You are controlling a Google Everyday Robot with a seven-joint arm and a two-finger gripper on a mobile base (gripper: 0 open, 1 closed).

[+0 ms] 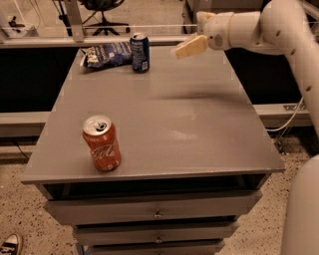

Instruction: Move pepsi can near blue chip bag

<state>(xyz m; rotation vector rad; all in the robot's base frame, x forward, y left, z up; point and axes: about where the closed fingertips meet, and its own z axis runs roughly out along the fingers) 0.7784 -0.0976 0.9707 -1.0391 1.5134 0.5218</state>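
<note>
The dark blue pepsi can stands upright at the far edge of the grey table, touching or just beside the right end of the blue chip bag, which lies flat at the far left corner. My gripper hangs above the far right part of the table, well to the right of the can and apart from it. It holds nothing.
A red-orange cola can stands upright near the table's front left edge. Drawers sit under the tabletop. A rail and an office chair are behind the table. A shoe is on the floor at lower left.
</note>
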